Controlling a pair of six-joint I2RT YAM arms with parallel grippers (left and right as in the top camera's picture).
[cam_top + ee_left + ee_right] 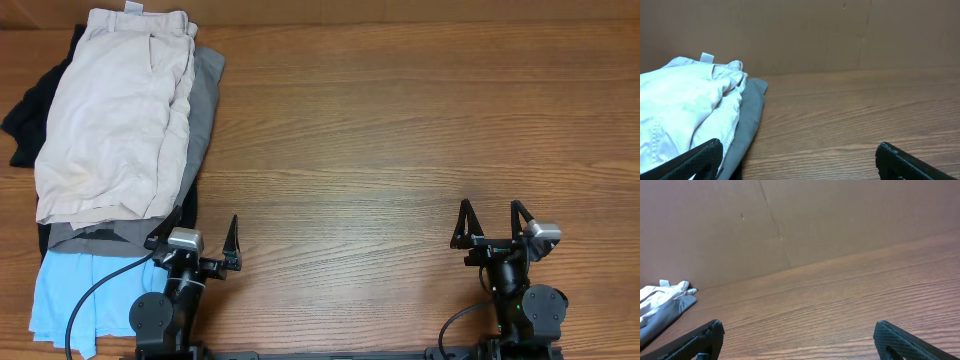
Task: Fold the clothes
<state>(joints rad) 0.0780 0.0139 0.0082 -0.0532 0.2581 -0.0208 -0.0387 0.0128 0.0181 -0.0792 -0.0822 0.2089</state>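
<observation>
Table wood-grain, smooth, faint sheen. Clothes matt cream woven cloth, creased. Left end effector matt black, probably plastic.

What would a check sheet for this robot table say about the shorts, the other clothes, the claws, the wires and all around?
Surface: wooden table, no stains or spills seen.
Job's things: beige shorts lie on top of the pile at the far left, waistband toward the far edge, white tag showing.
Clutter: grey shorts under them; black garment sticking out on the left; light-blue garment at the near end.
Grippers: left gripper open, empty, by the pile's near corner; right gripper open, empty, over bare wood.
Cables: black cable loops from the left arm across the light-blue garment.
Surroundings: plain brown wall behind the table; nothing else seen.
</observation>
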